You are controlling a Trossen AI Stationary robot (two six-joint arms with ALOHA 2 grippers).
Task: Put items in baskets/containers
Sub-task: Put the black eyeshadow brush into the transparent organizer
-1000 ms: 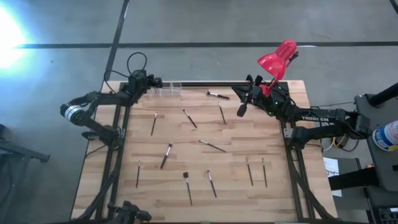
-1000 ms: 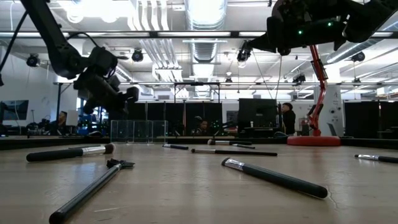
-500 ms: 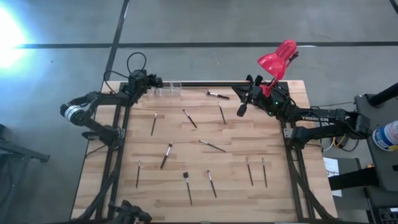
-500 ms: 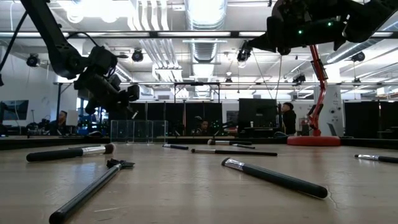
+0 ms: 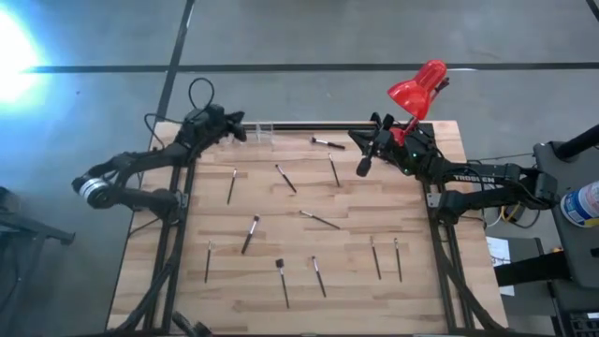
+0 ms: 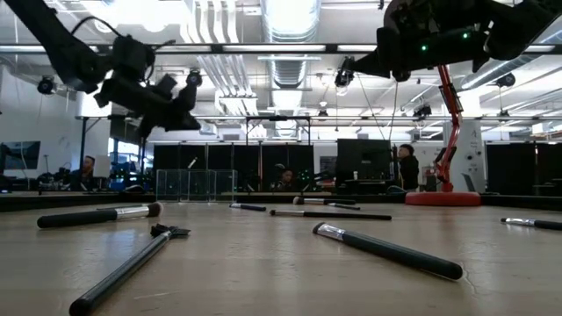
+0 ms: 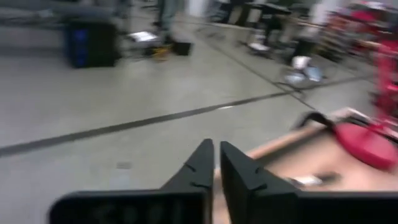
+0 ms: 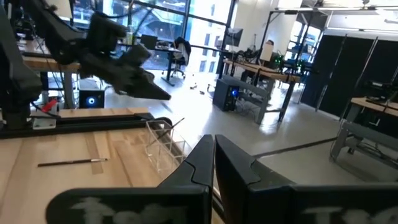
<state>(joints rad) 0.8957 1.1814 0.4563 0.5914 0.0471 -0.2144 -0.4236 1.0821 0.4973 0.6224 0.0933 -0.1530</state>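
I have the left pincer [image 5: 238, 132] raised above the far left corner of the worktop [image 5: 412, 290], just beside the clear plastic cups [image 5: 257, 132]; its fingers [image 7: 194, 171] sit pressed almost together with nothing between them. From table height that pincer [image 6: 190, 120] hangs well above the cups [image 6: 195, 184], and a thin stick stands tilted inside them. My right pincer [image 5: 363, 168] waits over the far right part of the worktop, near the red lamp [image 5: 418, 87], its fingers [image 8: 199, 160] closed flat against each other and empty. The brushes [image 5: 249, 234] lie scattered flat across the wood: one near the far edge close to the right arm, three in a loose row behind the middle, two around the centre, and five along the near side. In the low view two brushes [image 6: 385, 251] lie close to the camera, with another off to the left behind them. People sit at desks in the room beyond.
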